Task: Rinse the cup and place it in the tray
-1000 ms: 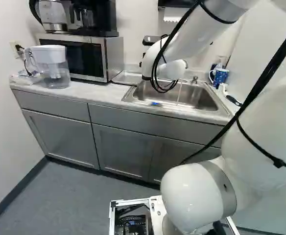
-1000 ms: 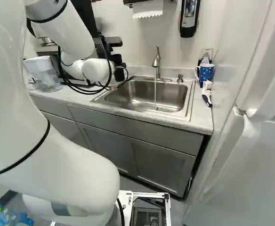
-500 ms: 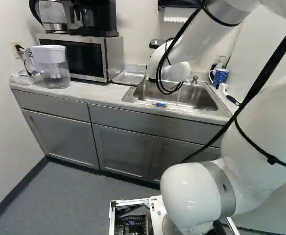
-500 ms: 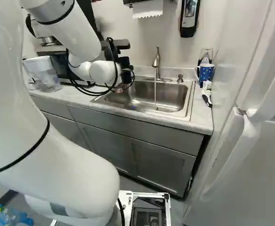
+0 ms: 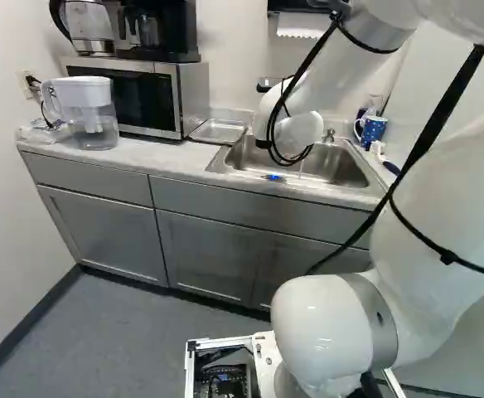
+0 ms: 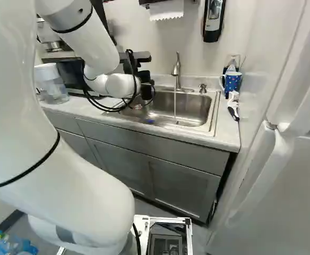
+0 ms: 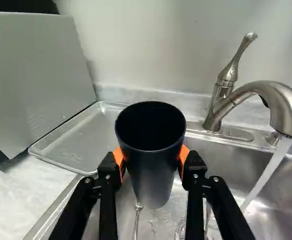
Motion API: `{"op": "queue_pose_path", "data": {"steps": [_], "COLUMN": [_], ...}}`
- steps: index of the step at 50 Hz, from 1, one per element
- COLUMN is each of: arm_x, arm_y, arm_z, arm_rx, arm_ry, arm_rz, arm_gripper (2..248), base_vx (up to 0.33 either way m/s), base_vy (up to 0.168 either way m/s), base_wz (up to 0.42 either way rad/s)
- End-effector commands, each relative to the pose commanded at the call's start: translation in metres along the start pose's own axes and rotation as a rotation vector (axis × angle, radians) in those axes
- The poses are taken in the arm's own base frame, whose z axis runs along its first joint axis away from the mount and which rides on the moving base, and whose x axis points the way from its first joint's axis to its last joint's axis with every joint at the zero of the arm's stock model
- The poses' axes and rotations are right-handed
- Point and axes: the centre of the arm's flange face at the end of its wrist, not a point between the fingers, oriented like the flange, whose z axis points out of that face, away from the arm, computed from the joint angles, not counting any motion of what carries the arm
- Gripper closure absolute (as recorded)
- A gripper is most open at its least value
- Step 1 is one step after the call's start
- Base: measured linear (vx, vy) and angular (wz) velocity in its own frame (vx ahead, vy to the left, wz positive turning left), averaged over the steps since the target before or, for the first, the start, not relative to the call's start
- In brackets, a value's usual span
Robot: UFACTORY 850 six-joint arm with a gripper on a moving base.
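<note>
I held the dark cup (image 7: 154, 167) mouth-up over the sink (image 6: 189, 106), gripper (image 6: 145, 85) closed on its two sides, the metal tray (image 7: 81, 137) nearby and water (image 7: 267, 175) running from the faucet (image 7: 285, 107).

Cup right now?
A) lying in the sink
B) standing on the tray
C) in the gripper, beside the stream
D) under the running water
C: both pads press the cup upright between them, and the faucet's stream falls to one side.
</note>
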Motion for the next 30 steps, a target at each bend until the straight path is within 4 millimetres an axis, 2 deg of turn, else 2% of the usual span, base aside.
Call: {"op": "queue_pose_path", "data": {"steps": [30], "arm_x": [-0.03], "arm_y": [0.024], "arm_z": [0.009], "arm_rx": [-0.056], "arm_ry": [-0.069], "arm_rz": [0.024], "arm_gripper": [127], "base_vx": [0.0], "base_vy": [0.0], "base_wz": [0.0]}}
